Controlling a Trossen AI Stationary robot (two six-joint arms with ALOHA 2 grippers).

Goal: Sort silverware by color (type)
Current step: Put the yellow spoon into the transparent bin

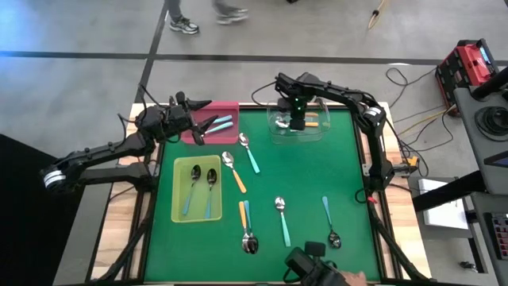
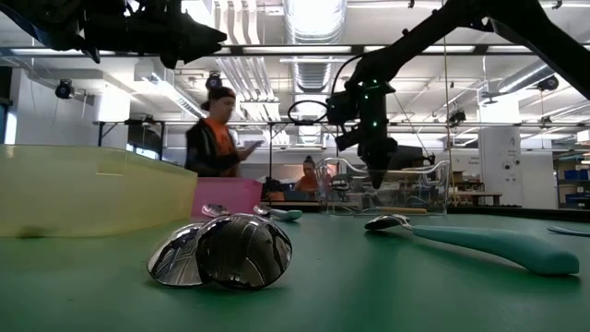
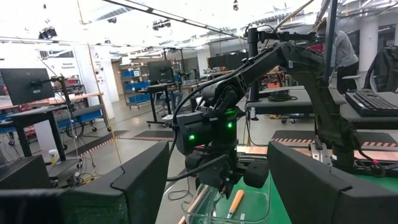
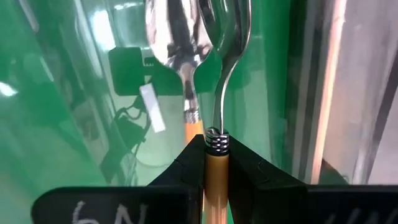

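My right gripper [image 1: 298, 121] hangs over the clear tray [image 1: 278, 135] at the far middle, shut on an orange-handled spoon [image 4: 216, 93]. A second orange spoon [image 4: 186, 121] lies in that tray. My left gripper [image 1: 200, 127] stands open over the pink tray [image 1: 230, 107] at the far left, which holds light-blue-handled spoons [image 1: 221, 124]. The yellow-green tray [image 1: 178, 202] holds two spoons. Loose spoons lie on the green mat: a teal one [image 1: 251, 157], an orange one [image 1: 236, 176], an orange and teal pair [image 1: 246, 225], another teal one [image 1: 282, 222] and a light-blue one [image 1: 328, 218]. My right gripper pinches the spoon's orange handle [image 4: 214, 171] between its two fingers, right behind the metal collar [image 4: 216, 142]. The fingers come from above, pointing down, and close across the handle. The spoon is held about level inside the clear tray; whether the bowl [image 4: 227, 25] touches the tray's floor, I cannot tell.
The mat's middle and right side lie bare between the loose spoons. A dark device [image 1: 313, 266] sits at the near edge. Cables and gear [image 1: 468, 67] stand beyond the right edge. A person [image 2: 219, 138] stands behind the table's far side.
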